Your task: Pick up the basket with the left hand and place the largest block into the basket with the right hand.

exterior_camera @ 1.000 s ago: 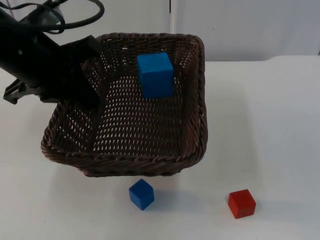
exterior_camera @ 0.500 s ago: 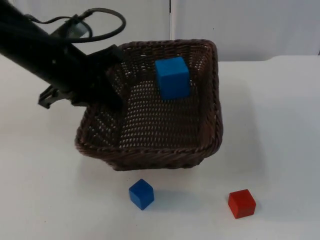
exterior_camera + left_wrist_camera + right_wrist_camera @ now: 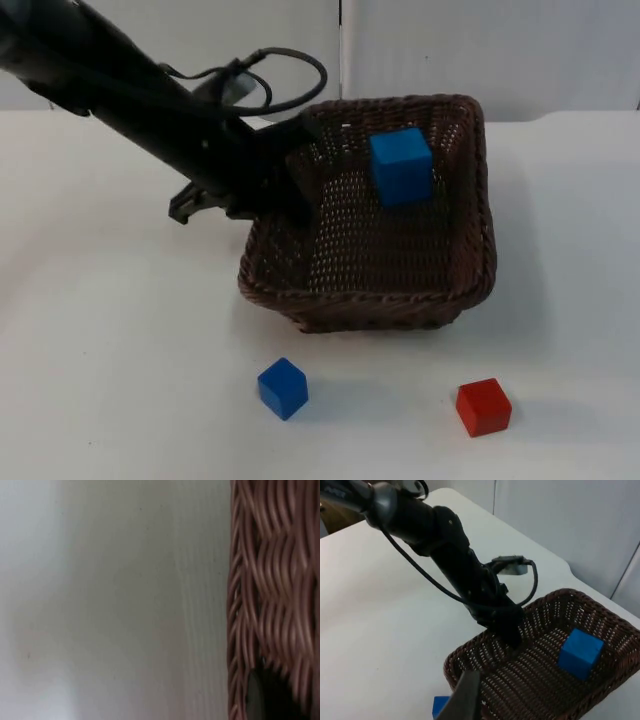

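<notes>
A brown wicker basket (image 3: 370, 312) is at mid-table, with a large blue block (image 3: 401, 166) lying inside near its far wall. My left gripper (image 3: 296, 190) is shut on the basket's left rim, and the arm reaches in from the upper left. The left wrist view looks along the wicker wall (image 3: 270, 605) beside the white table. From the right wrist view I see the basket (image 3: 580, 594), the large block (image 3: 580, 653) and the left gripper (image 3: 507, 630) from above. My right gripper (image 3: 465, 697) hangs high above the table near the basket.
A small blue block (image 3: 283, 387) lies on the table in front of the basket, and a small red block (image 3: 483, 406) lies to its right. The grey partition wall (image 3: 500, 50) stands just behind the basket.
The left arm has carried the basket to the right with the large blue block in it. The basket now looks smaller, so lower. The two small blocks have not moved.
</notes>
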`<control>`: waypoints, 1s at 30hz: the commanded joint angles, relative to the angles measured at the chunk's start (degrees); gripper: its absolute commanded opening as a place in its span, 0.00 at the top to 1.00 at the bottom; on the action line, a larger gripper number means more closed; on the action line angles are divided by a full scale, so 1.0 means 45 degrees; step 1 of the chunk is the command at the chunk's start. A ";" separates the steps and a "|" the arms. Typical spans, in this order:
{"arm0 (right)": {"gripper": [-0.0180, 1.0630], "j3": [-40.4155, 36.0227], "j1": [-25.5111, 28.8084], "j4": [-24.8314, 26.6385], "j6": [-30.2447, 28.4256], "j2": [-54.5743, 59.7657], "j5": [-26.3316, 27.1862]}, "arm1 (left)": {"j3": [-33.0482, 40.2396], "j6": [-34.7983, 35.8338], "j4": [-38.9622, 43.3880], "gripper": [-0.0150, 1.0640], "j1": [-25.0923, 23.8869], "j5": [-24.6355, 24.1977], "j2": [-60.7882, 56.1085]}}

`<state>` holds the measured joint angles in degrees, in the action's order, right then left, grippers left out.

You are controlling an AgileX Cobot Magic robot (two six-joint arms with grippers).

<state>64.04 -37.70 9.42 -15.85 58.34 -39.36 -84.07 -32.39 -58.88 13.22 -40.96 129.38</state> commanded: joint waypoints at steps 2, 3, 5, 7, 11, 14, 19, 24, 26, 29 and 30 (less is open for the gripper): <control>0.18 -0.0062 -0.0010 -0.0077 -0.0104 -0.0148 0.0135 | -0.0444 0.0307 -0.0498 0.99 0.0055 -0.0072 0.0312; 0.18 -0.0062 -0.0010 -0.0077 -0.0104 -0.0148 0.0135 | -0.0474 0.0412 -0.0498 0.99 0.0055 -0.0072 0.0345; 0.18 -0.0062 -0.0010 -0.0077 -0.0104 -0.0175 0.0135 | -0.0474 0.0412 -0.0498 0.99 0.0055 0.0150 0.0330; 0.18 -0.0120 -0.0010 -0.0077 -0.0104 -0.0237 0.0200 | -0.0492 0.0412 -0.0537 0.99 0.0055 0.0174 0.0330; 0.18 -0.0416 -0.0010 -0.0077 -0.0104 -0.0432 0.0428 | -0.0544 0.0412 -0.0461 0.94 0.0055 0.0174 0.0330; 0.18 -0.0412 -0.0010 -0.0054 -0.0104 -0.0526 0.0428 | -0.0544 0.0412 -0.0461 0.84 0.0055 0.0156 0.0330; 0.18 -0.0412 -0.0010 -0.0054 -0.0104 -0.0743 0.0428 | -0.0544 0.0412 -0.0484 0.54 0.0055 0.0078 0.0330; 0.18 -0.0412 -0.0010 -0.0054 -0.0104 -0.0871 0.0454 | -0.0544 0.0187 -0.0484 0.30 0.0055 -0.0250 0.0330; 0.18 -0.0412 -0.0010 -0.0054 -0.0104 -0.0871 0.0454 | -0.0544 0.0139 -0.0484 0.26 0.0055 -0.0307 0.0304; 0.18 -0.0412 -0.0010 -0.0054 -0.0104 -0.0871 0.0454 | -0.0544 0.0051 -0.0280 0.26 0.0055 -0.0307 0.0204; 0.18 -0.0412 -0.0010 -0.0054 -0.0104 -0.0871 0.0432 | -0.0544 -0.0084 -0.0195 0.26 0.0026 -0.0256 0.0141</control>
<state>62.22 -37.70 9.42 -16.16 54.66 -38.01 -86.18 -31.90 -59.65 13.28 -42.05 131.31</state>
